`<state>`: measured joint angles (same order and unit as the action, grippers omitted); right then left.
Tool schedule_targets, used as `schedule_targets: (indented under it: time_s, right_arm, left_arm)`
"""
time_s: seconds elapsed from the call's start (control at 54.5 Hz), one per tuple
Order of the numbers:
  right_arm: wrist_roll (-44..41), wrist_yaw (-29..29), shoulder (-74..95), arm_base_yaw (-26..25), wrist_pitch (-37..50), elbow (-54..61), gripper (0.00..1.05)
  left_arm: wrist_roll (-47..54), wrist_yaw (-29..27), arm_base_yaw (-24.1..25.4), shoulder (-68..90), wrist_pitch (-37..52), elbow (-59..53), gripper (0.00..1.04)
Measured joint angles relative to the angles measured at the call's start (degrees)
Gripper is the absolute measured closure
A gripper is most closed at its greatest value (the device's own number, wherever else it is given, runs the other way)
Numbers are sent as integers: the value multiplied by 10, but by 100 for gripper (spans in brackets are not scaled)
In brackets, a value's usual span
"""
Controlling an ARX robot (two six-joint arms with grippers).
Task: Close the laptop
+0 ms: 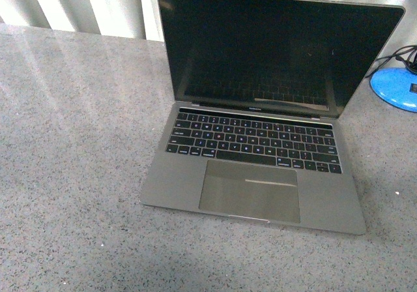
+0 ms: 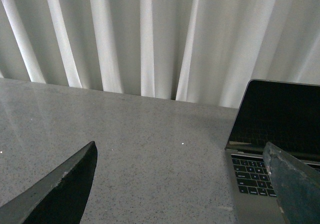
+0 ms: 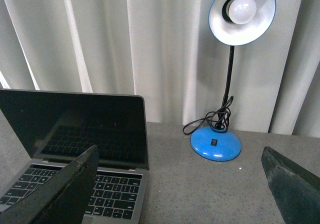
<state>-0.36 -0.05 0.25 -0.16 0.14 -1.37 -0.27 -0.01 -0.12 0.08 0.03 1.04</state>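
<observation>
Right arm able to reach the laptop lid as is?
Probably yes. The right end effector is open and holds nothing, the laptop lid stands open, and only bare table lies between them. The blue lamp stands to the side, apart from the lid.

A grey speckled surface (image 1: pixel 78 148) runs back to a white pleated curtain (image 2: pixel 150 34). On the right side of the surface, near the curtain, stands a desk lamp (image 1: pixel 396 88). It has a round blue base (image 3: pixel 226 149), a thin black neck and a blue-rimmed shade (image 3: pixel 262 24), white inside, holding a white bulb (image 3: pixel 241 9). A black cord (image 3: pixel 207 121) loops loosely at the foot of the neck.
</observation>
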Motion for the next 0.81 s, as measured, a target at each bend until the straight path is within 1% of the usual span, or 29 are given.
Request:
schedule_targets:
  time_s: [0.128, 0.165, 0.22, 0.238, 0.257, 0.275, 0.312, 0.33, 0.348, 0.367, 0.385, 0.403, 0.422, 0.458, 0.477, 0.55, 0.605, 0.679, 0.807]
  right_arm:
    - [0, 0, 0, 0, 0, 0, 10]
    - [-7, -23, 7, -6, -16, -4, 10]
    - [-31, -118, 53, -34, -87, -31, 10]
    - [-32, -131, 63, -37, -93, -34, 10]
    - [-38, -148, 81, -44, -99, -37, 10]
    - [-45, -166, 97, -48, -99, -38, 10]
    - [-52, -175, 119, -52, -96, -39, 10]
    - [-58, -177, 132, -54, -95, -41, 10]
    - [-61, -177, 136, -54, -94, -41, 10]
    - [-63, -177, 141, -54, -93, -43, 10]
    - [-71, -178, 147, -54, -92, -45, 10]
    - [-73, -179, 151, -54, -90, -47, 10]
    - [-82, -181, 157, -54, -87, -50, 10]
    - [-98, -184, 169, -54, -84, -56, 10]
    - [-110, -185, 181, -55, -82, -60, 10]
    - [-139, -204, 214, -66, -58, -64, 10]
    - [-161, -216, 243, -77, -39, -64, 10]
    - [-183, -227, 281, -92, -9, -64, 10]
    - [-212, -230, 374, -110, 73, -70, 10]
  left_arm:
    - [0, 0, 0, 0, 0, 0, 7]
    - [0, 0, 0, 0, 0, 0, 7]
    - [0, 0, 0, 0, 0, 0, 7]
    - [-16, -32, -9, 11, -12, 3, 7]
    - [-39, -100, -27, 28, -44, 16, 7]
    - [-46, -133, -39, 39, -63, 24, 7]
    - [-111, -264, -87, 103, -129, 56, 7]
    - [-126, -280, -99, 122, -142, 62, 7]
    - [-164, -359, -118, 153, -159, 70, 7]
    - [-190, -409, -133, 178, -165, 73, 7]
    - [-196, -431, -139, 190, -165, 73, 7]
    - [-219, -470, -148, 209, -163, 72, 7]
    - [-228, -494, -157, 223, -159, 72, 7]
    - [-241, -541, -167, 236, -146, 71, 7]
    - [-247, -553, -170, 243, -137, 72, 7]
    - [-264, -557, -177, 259, -118, 76, 7]
    - [-266, -543, -184, 276, -92, 78, 7]
    - [-250, -508, -187, 315, -40, 78, 7]
    - [-201, -441, -169, 394, 71, 78, 7]
